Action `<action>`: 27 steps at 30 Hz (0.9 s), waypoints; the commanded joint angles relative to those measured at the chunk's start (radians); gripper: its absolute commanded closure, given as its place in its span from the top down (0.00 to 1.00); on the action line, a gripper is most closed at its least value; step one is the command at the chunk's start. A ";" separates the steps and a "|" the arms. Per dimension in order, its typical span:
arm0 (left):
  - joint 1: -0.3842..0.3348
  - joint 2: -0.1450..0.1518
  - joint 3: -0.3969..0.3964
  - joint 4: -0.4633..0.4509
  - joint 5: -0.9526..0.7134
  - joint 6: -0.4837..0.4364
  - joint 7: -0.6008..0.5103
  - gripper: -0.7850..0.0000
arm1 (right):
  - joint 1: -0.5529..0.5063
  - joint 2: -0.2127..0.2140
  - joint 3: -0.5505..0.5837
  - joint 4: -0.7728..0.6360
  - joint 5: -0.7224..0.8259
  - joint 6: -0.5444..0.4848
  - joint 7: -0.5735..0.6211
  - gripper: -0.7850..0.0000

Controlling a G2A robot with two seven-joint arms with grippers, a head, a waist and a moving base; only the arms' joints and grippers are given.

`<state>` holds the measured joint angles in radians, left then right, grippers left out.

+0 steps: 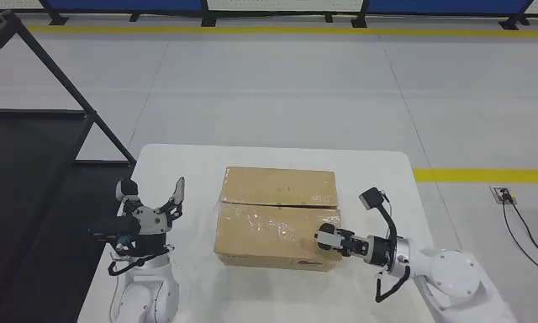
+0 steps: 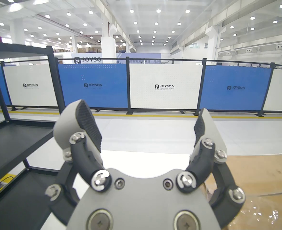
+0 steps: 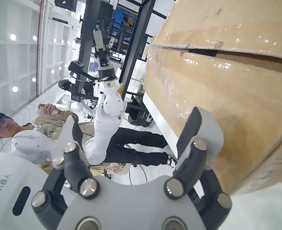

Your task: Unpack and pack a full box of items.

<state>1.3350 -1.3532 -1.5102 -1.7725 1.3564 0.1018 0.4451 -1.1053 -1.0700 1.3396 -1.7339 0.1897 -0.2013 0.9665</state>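
A closed cardboard box (image 1: 277, 218) with clear tape over its top flaps sits in the middle of the white table (image 1: 378, 180). My left gripper (image 1: 153, 197) stands open left of the box, apart from it, with nothing between its fingers (image 2: 88, 125). The box's corner (image 2: 258, 173) lies beside it. My right gripper (image 1: 328, 237) is at the box's near right corner, also open. Both of its fingers (image 3: 196, 125) hang free above the box's top. The seam between the flaps (image 3: 203, 51) gapes slightly.
A black metal rack (image 1: 42, 155) stands off the table's left side, and its shelves (image 2: 16, 140) are close to my left gripper. Bare table lies right of the box and behind it. Blue and white fence panels (image 2: 165, 87) close off the floor beyond.
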 commanded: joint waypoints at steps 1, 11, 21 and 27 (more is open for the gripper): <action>0.019 0.003 -0.017 -0.005 -0.042 -0.059 -0.010 1.00 | 0.001 0.000 -0.001 0.001 -0.001 0.001 0.001 1.00; 0.025 0.005 -0.025 -0.006 -0.045 -0.080 -0.015 1.00 | -0.009 0.001 0.010 -0.059 0.024 -0.195 0.031 1.00; 0.030 0.006 -0.020 -0.019 -0.030 -0.104 -0.036 1.00 | -0.108 0.009 -0.020 -0.385 -0.883 -0.229 -0.146 1.00; 0.035 0.007 -0.023 -0.008 -0.020 -0.094 -0.033 1.00 | -0.136 0.001 -0.097 -0.432 -1.158 -0.098 -0.237 1.00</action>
<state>1.3684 -1.3467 -1.5306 -1.7824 1.3353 0.0032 0.4108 -1.2419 -1.0693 1.2407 -2.1672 -0.9679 -0.2957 0.7265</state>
